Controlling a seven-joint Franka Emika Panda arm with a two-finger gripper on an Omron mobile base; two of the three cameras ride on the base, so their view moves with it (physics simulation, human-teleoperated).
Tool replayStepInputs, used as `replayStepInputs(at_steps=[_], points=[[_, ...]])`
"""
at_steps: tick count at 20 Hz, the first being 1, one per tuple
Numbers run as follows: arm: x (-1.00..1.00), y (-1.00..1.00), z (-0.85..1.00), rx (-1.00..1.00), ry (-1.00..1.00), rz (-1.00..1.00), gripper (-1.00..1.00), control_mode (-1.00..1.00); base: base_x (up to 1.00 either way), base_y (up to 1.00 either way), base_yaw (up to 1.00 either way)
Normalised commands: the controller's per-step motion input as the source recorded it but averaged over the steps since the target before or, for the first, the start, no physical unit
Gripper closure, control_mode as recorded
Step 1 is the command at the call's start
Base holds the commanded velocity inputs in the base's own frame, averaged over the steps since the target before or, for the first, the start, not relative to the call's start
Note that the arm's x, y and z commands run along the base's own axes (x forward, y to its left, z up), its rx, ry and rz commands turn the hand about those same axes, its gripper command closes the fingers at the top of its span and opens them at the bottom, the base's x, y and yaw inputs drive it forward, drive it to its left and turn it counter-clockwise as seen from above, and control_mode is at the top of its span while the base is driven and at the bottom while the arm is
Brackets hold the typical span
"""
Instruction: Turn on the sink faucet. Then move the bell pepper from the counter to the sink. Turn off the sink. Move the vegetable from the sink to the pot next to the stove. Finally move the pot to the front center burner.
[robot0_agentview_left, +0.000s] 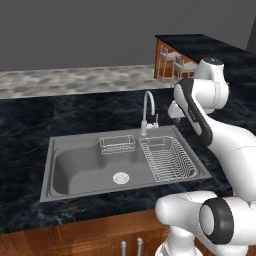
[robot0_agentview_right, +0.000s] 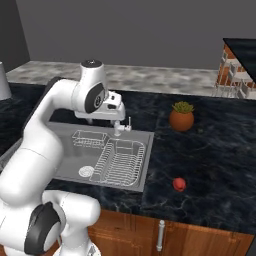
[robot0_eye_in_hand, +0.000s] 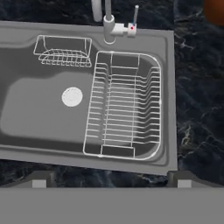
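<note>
From the left base camera, the grey sink (robot0_agentview_left: 75, 170) is set into the black marble counter (robot0_agentview_left: 30, 120); the faucet (robot0_agentview_left: 148, 111) stands at twelve o'clock of the basin, its curved spout arching toward three o'clock, its small handle (robot0_agentview_left: 156, 120) just beside the post at three o'clock; no water shows at the spout; a wire dish rack (robot0_agentview_left: 167, 159) fills the three o'clock side of the basin; a small wire caddy (robot0_agentview_left: 117, 145) hangs on the back wall; the round drain (robot0_agentview_left: 120, 177) lies on the basin floor; the white arm (robot0_agentview_left: 220, 135) rises at three o'clock of the sink, its hand end hidden behind its own links.

From the right base camera, the red bell pepper (robot0_agentview_right: 179, 184) lies on the counter at three o'clock of the sink, well apart from the rim, near the front edge; a potted plant (robot0_agentview_right: 182, 116) in an orange pot stands at twelve o'clock of the pepper, farther back; the arm arches over the back of the basin, its hand near the faucet post.

From the hand camera, the gripper (robot0_eye_in_hand: 112, 179) looks down on the sink; its two dark fingertips (robot0_eye_in_hand: 39, 179) sit far apart at six o'clock, spread wide and released, nothing between them; the rack lies at centre; the drain at nine o'clock; the faucet base and handle at twelve o'clock.
</note>
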Motion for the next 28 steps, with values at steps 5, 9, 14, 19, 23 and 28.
replayStepInputs(at_steps=[5,9,14,19,23,28], points=[[0.43,-0.58,-0.30,0.07,-0.02,0.10,-1.00,-1.00,0.00,0.00,0.00],[0.50,-0.42,-0.18,0.06,0.00,0.14,-1.00,-1.00,0.00,0.00,0.00],[0.32,-0.33,-0.18,0.10,-0.04,0.15,-1.00,-1.00,0.00,0.00,0.00],[0.34,-0.12,-0.13,0.11,-0.14,0.23,-1.00,-1.00,0.00,0.00,0.00],[0.31,0.09,-0.14,0.10,-0.15,0.28,-1.00,-1.00,0.00,0.00,0.00],[0.11,0.10,-0.07,0.03,-0.06,0.15,-1.00,-1.00,0.00,0.00,0.00]])
